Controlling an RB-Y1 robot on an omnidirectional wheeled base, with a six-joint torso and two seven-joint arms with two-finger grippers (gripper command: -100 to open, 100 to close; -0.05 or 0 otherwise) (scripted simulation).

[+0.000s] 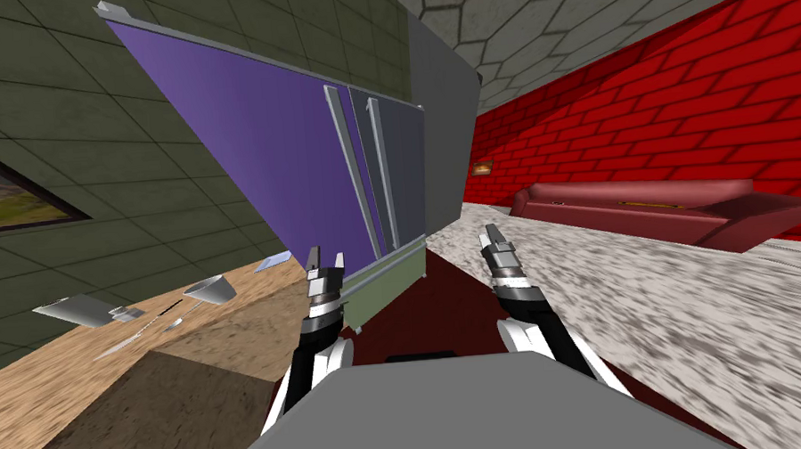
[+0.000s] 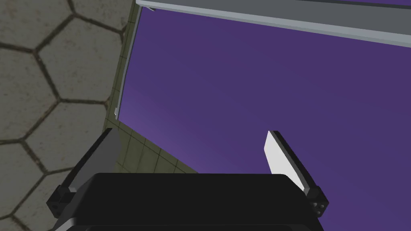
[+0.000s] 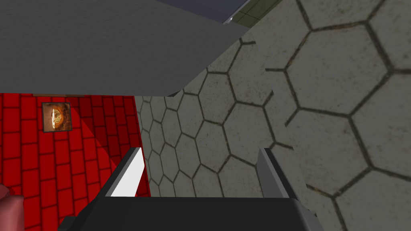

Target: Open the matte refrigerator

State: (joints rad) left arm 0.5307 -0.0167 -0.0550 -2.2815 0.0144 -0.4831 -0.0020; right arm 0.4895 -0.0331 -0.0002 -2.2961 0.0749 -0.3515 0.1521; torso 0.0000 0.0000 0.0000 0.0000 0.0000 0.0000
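Note:
The refrigerator (image 1: pixel 277 155) stands right in front of me, with a wide purple left door, a narrower darker right door (image 1: pixel 405 163) and a plain grey side (image 1: pixel 444 124). Two slim grey upright handles (image 1: pixel 348 168) (image 1: pixel 381 170) run side by side where the doors meet. Both doors look closed. My left gripper (image 1: pixel 325 263) is open, low before the purple door and just left of the handles. The left wrist view shows the left gripper (image 2: pixel 192 154) facing that purple door (image 2: pixel 249 92), with nothing between its fingers. Right of the refrigerator's lower corner, my right gripper (image 1: pixel 495 237) is also open and empty, its wrist view showing the right gripper (image 3: pixel 199 172) below the grey side (image 3: pixel 100 48).
A wooden counter (image 1: pixel 62 369) runs along my left with a small cup (image 1: pixel 212 290), cutlery and a flat grey item. A dark red sofa (image 1: pixel 656 206) stands at the red brick wall on the right, beyond speckled flooring (image 1: pixel 682 302). A pale green-grey panel (image 1: pixel 386 290) lies under the refrigerator doors.

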